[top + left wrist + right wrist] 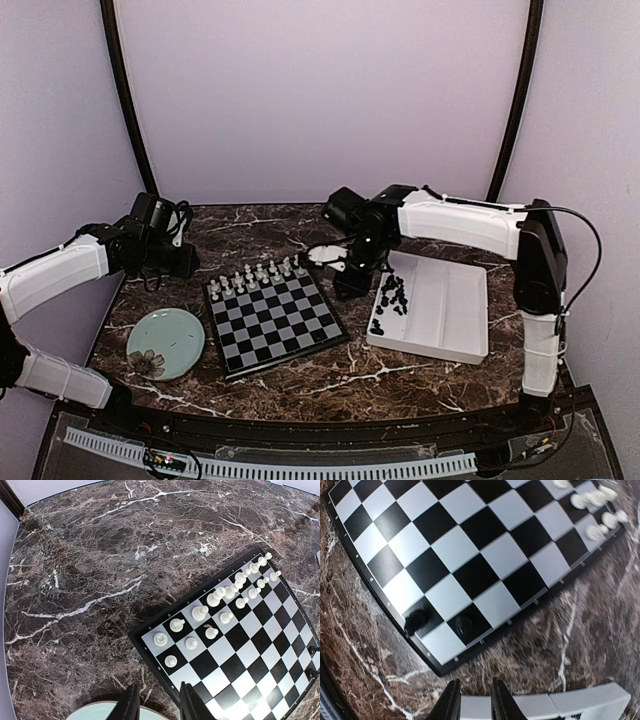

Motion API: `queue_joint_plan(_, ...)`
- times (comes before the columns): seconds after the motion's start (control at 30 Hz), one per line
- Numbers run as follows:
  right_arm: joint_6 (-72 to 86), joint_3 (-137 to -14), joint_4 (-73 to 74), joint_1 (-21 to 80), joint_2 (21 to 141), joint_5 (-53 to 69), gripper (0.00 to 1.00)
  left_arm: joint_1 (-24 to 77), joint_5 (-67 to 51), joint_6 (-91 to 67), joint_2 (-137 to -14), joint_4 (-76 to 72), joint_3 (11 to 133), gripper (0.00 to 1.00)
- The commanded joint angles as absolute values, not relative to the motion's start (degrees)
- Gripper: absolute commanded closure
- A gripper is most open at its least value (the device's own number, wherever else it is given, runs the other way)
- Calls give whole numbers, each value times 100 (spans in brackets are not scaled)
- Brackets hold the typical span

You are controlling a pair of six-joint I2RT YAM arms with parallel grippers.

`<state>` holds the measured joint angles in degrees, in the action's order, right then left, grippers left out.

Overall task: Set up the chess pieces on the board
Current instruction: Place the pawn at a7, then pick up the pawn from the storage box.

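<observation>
The left fingers stand spread apart and nothing is between them. The right fingers have only a narrow gap between them, and this gap is also empty.

Everything rests on a dark brown marble desk with white veins. On its right side lies a white rectangular tray. The board, with black and light squares, lies flat in the middle of the desk, a little turned. To the left of the board, near but not touching it, there is a round pale-green plate with a flower painted on it.

The left fingers hang over the desk beside the far left corner of the board, behind the plate. The right fingers hang low over the strip of desk between the board and the tray.

The white chess pieces stand in two rows along the far edge of the board. Many black chess pieces lie in a loose heap in the tray, on the side nearest to the board. Two more black ones are on the board, on the dark squares next to the near right corner square.
</observation>
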<state>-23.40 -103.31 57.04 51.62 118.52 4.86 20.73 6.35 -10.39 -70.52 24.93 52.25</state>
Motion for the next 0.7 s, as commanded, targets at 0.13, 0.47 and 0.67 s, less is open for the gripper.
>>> queue_joint_plan(0.13,-2231,-8865,5148,3777,10790,-99,80,2017,549,-976,-7055,2427,5321,71)
queue_joint_plan(0.47,-2207,-8001,4468,3354,10969,-521,81,2013,544,-984,-7043,2426,5309,71)
queue_joint_plan(0.67,-2207,-7939,4356,3340,11088,-510,78,2013,544,-984,-7055,2419,5308,71)
